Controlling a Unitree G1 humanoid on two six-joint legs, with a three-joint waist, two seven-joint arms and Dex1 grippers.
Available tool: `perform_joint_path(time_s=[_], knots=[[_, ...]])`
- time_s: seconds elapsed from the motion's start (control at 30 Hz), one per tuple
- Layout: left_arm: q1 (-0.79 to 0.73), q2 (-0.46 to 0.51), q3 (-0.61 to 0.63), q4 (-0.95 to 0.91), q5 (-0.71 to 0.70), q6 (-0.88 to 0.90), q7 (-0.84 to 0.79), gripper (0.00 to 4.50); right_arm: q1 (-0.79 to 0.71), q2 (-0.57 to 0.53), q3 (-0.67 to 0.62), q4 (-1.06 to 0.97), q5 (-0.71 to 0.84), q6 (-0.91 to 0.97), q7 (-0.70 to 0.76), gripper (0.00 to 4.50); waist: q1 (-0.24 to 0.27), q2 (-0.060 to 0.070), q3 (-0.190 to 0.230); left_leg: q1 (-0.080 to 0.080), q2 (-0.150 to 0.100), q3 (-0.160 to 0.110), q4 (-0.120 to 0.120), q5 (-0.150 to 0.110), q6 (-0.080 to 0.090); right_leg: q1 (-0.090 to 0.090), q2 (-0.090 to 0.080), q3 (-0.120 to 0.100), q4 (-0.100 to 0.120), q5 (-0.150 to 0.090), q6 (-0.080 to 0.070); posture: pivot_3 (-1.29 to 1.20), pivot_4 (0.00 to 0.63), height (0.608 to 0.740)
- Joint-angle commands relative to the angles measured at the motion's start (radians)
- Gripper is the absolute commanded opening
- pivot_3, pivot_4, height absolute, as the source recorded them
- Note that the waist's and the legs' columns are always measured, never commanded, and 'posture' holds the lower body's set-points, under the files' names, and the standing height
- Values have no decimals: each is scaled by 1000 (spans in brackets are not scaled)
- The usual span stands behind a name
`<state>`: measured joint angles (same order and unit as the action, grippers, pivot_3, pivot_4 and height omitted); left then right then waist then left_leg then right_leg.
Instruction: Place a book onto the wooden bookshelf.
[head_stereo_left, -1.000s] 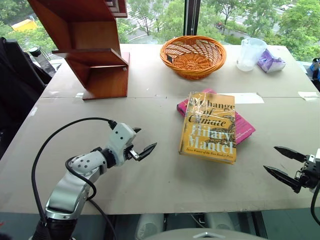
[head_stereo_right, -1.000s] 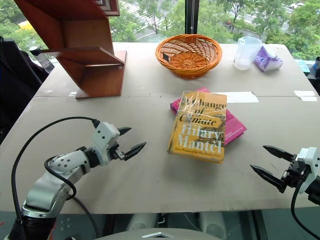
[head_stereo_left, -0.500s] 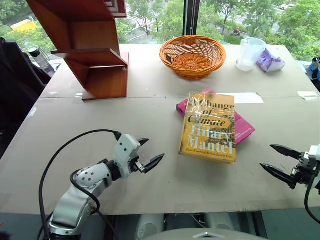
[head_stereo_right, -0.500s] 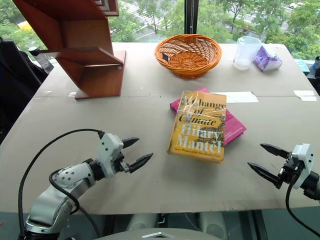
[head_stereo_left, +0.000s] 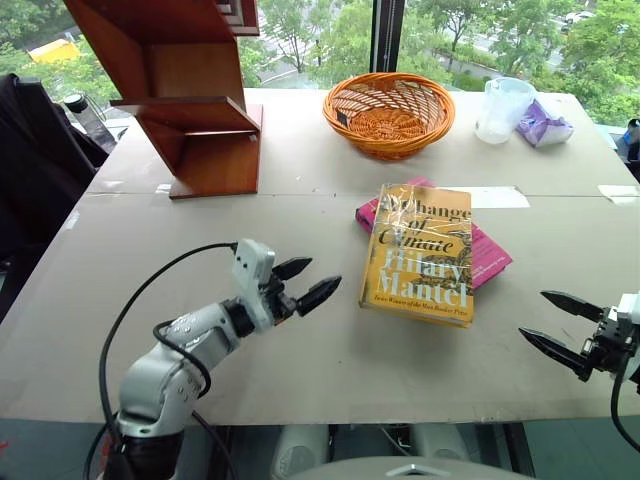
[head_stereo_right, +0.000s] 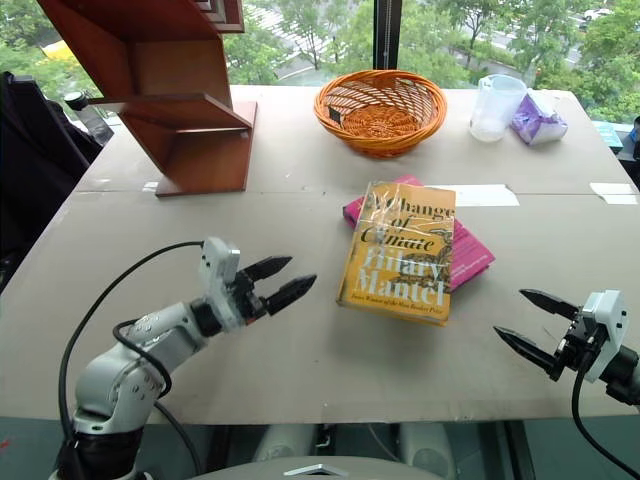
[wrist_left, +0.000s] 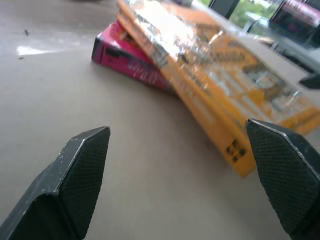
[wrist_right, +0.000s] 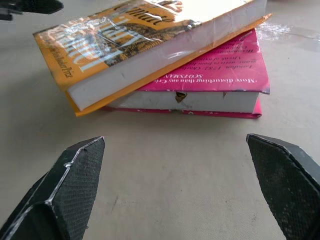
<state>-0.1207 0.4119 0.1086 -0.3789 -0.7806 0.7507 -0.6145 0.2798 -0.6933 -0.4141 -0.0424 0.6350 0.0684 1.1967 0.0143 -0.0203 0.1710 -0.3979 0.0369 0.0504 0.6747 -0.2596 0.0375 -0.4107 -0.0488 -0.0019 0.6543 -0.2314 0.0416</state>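
While nothing is held yet, reach-and-grasp step in hand: shelf (head_stereo_left: 190, 110) far back on the left of the table (head_stereo_left: 300, 370), book (head_stereo_left: 418, 254) lying mid-table, well apart from it. Left gripper (head_stereo_left: 305, 282) low over the table just left of the book's near corner, jaws spread wide, empty, aimed at the spine edge. Right gripper (head_stereo_left: 560, 325) off to the right near the table's front edge, jaws likewise spread, empty, facing the page edge.

Next move, by judgement: close in on the book's raised near edge, pinch cover and pages together, lift clear of the pink book (head_stereo_left: 487, 255) beneath, then carry back-left to a flat board of the shelf.

Book itself: yellow, glossy, glare on the wrap, black and white lettering; propped askew on the pink one, near end overhanging and tipped down toward the table.
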Motion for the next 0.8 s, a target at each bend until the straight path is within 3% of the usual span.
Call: perform_joint_path(time_s=[0.03,0.17,0.23,0.47,0.8], knots=[[-96,-34,-28,81,-105,161,30,4439,15,-6,-53,-74,69,25,22,4500,-1,0,0,0,0,0,0,0,0,0,0,0,1,0,0,0,150,740],[-249,-35,-92,206,-204,450,26,4439,37,-8,-80,-142,113,43,33,4500,-2,0,0,0,-1,-1,0,0,0,0,1,1,1,2,3,0,150,740],[-320,-72,-87,293,-209,511,61,4439,50,6,-95,-181,132,47,19,4500,-2,0,0,0,-2,-1,0,0,0,0,2,0,1,2,4,0,150,740],[-511,-210,-36,561,-210,670,110,4439,133,40,-132,-279,137,36,-22,4500,-1,-1,1,-1,-4,-2,0,0,0,0,2,0,2,1,5,0,150,740],[-578,-283,-32,744,-139,748,99,4439,200,61,-171,-311,142,24,-27,4500,-2,-1,0,-1,-6,-3,0,0,0,0,0,0,1,0,0,0,150,740]])
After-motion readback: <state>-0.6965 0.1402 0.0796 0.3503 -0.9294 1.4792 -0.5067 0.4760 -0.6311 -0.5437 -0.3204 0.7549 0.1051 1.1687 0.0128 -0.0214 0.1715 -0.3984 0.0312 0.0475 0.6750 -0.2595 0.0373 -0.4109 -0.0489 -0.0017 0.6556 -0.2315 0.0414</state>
